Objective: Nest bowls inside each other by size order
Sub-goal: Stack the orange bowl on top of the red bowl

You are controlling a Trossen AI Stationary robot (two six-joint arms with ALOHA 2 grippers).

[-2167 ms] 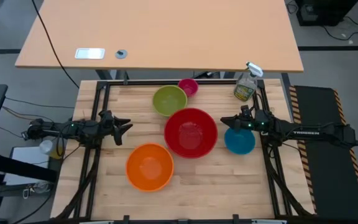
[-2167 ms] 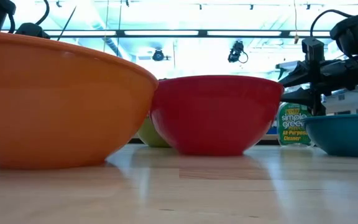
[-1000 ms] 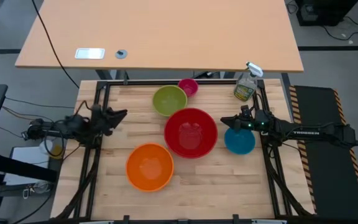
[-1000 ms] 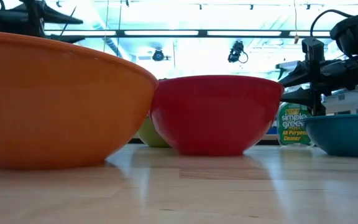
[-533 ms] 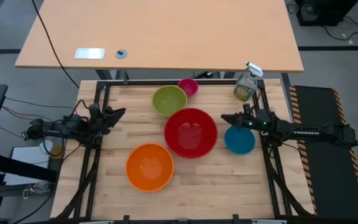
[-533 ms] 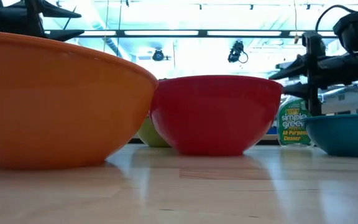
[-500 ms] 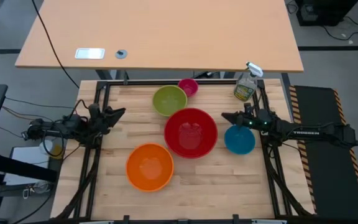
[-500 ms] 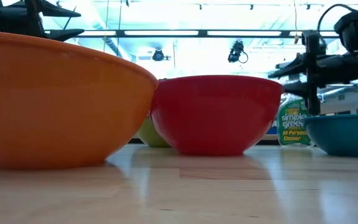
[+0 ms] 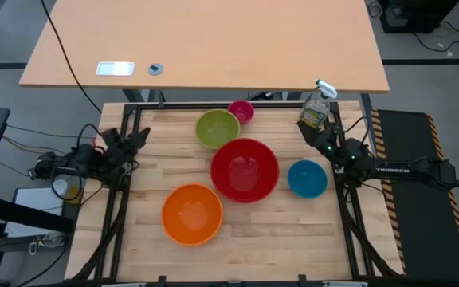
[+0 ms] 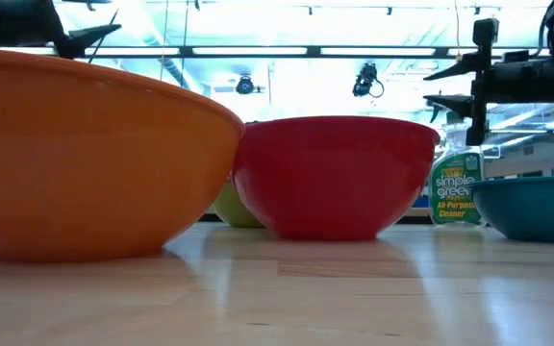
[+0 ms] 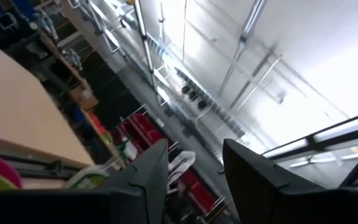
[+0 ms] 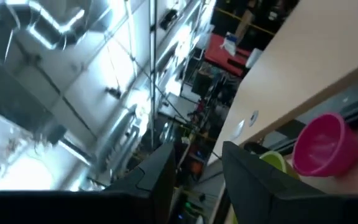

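Note:
Five bowls rest apart on the wooden table: red (image 9: 245, 169) in the middle, orange (image 9: 191, 213) near the front, lime green (image 9: 217, 128) and small pink (image 9: 241, 111) at the far edge, blue (image 9: 307, 178) at the right. My left gripper (image 9: 139, 135) is open and empty, raised above the table's left side. My right gripper (image 9: 304, 125) is open and empty, raised next to the spray bottle, beyond the blue bowl. Both wrist views look upward into the room; the right one shows the pink bowl (image 12: 325, 146).
A clear spray bottle (image 9: 315, 108) with a green label stands at the table's far right corner, close to my right gripper. A tan desk (image 9: 205, 44) lies beyond the far edge. Bare wood shows at the table's front right (image 9: 285, 239).
My left gripper has drawn back toward the table's left and far edges, rising and tipping upward. My right gripper has risen from above the blue bowl and swung toward the far right corner by the spray bottle, tipping upward. The bowls have stayed in place.

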